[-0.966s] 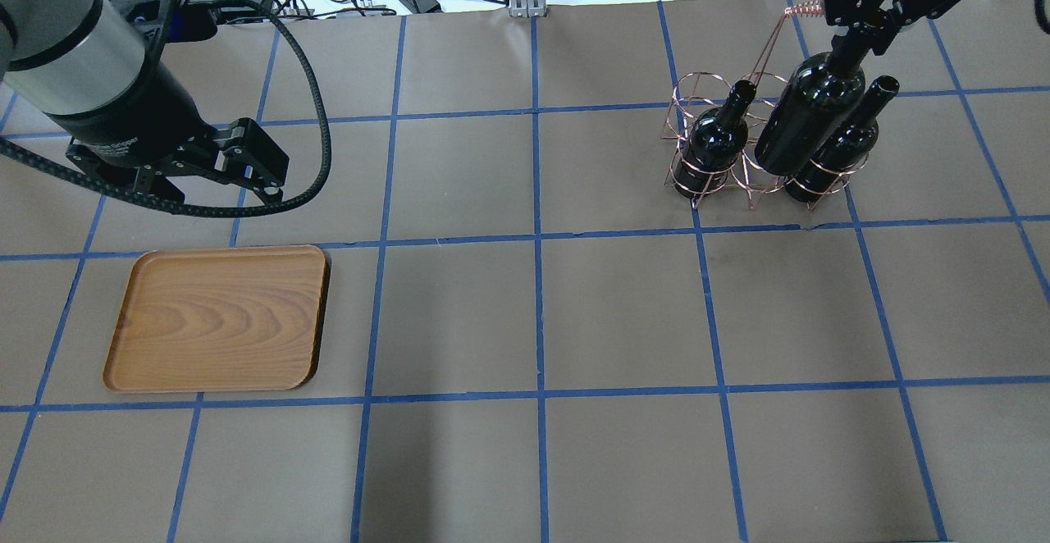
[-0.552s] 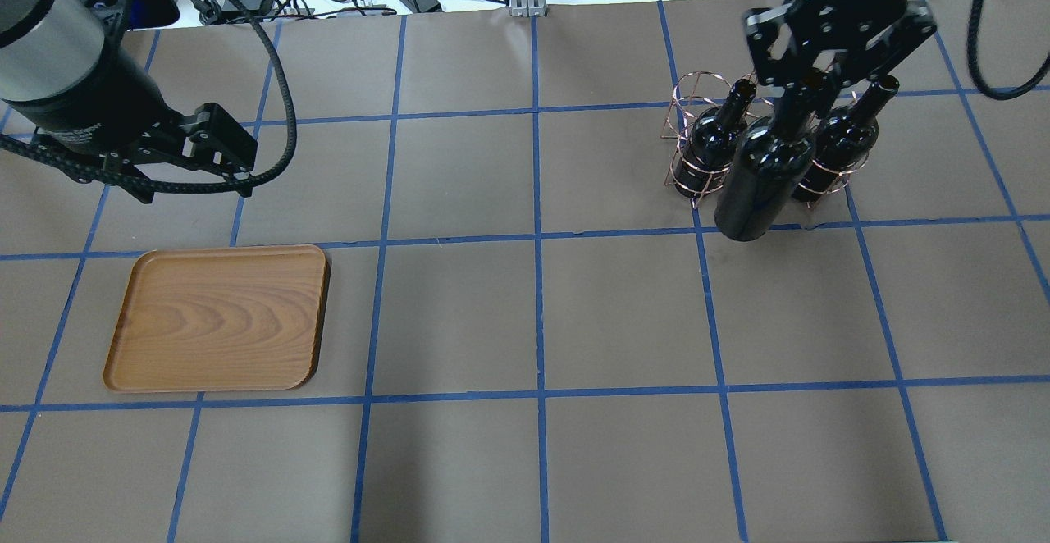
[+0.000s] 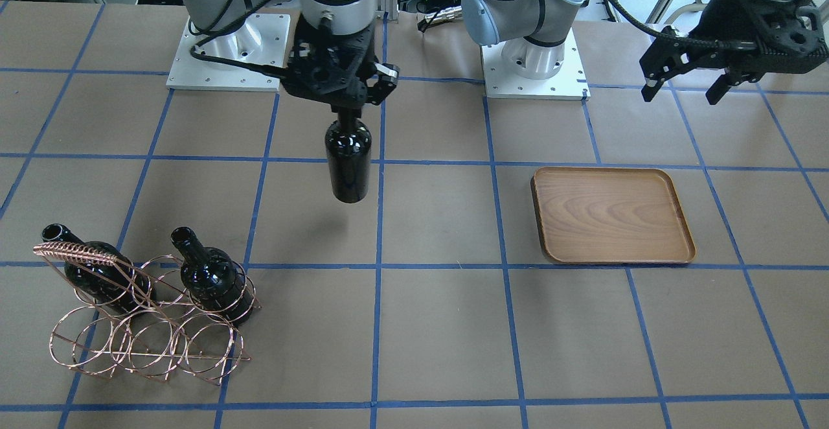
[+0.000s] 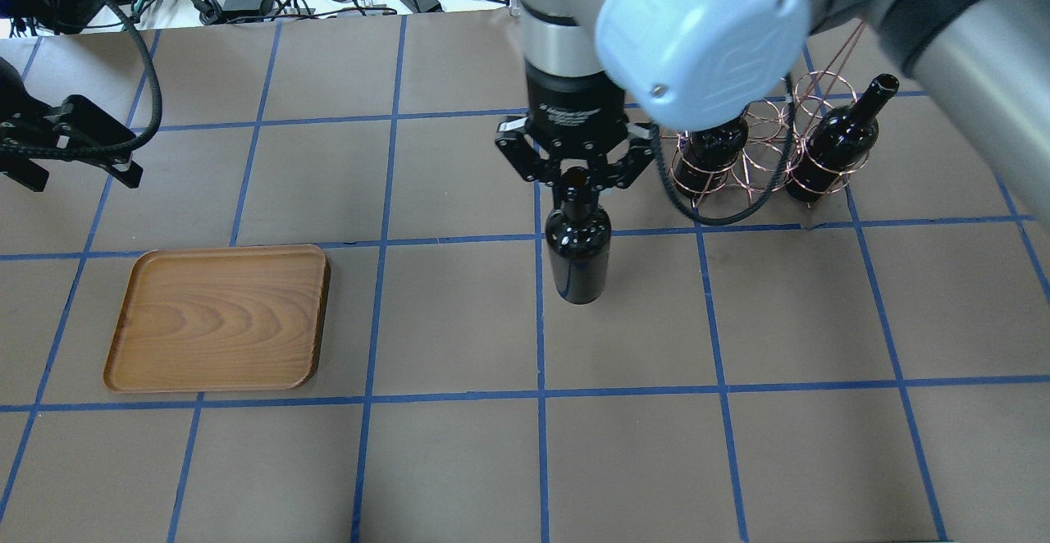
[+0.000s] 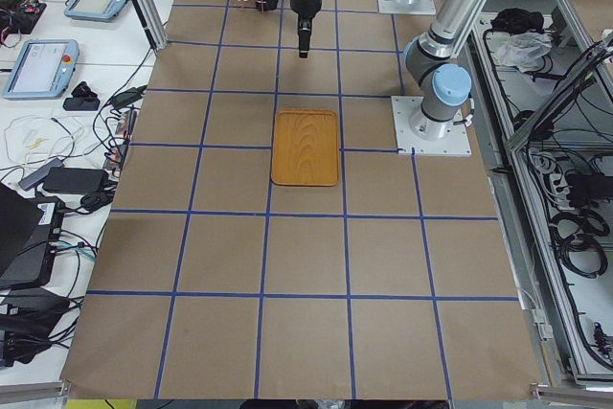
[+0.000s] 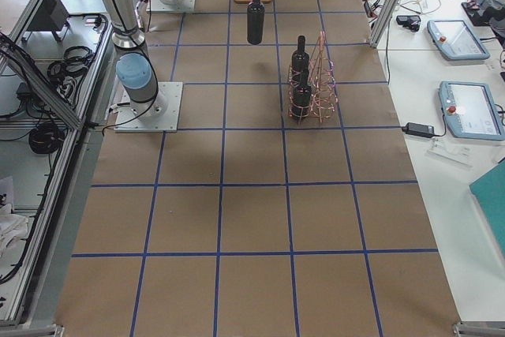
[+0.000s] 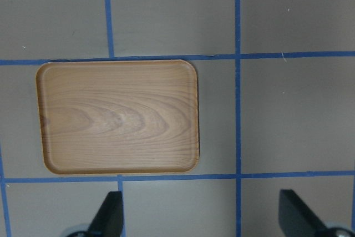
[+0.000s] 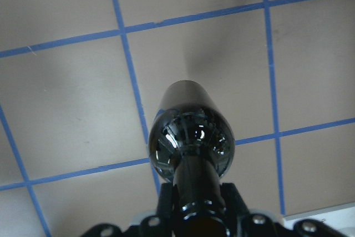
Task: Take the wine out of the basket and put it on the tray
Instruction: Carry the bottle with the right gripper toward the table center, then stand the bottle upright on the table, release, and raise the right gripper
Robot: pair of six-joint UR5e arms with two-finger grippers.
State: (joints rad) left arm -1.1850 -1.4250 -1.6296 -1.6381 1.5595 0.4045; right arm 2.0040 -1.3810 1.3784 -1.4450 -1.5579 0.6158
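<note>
Well — glossy near-black wine (image 4: 578, 256), unlabelled

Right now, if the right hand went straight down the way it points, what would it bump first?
The right hand points down, gripping the wine by its neck. The bottle's base would probably touch the bare table first.

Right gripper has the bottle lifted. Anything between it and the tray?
Nothing visible does. Only bare table lies between the wine bottle hanging from the right gripper and the tray. The open left gripper hovers near the tray, off that line.
</note>
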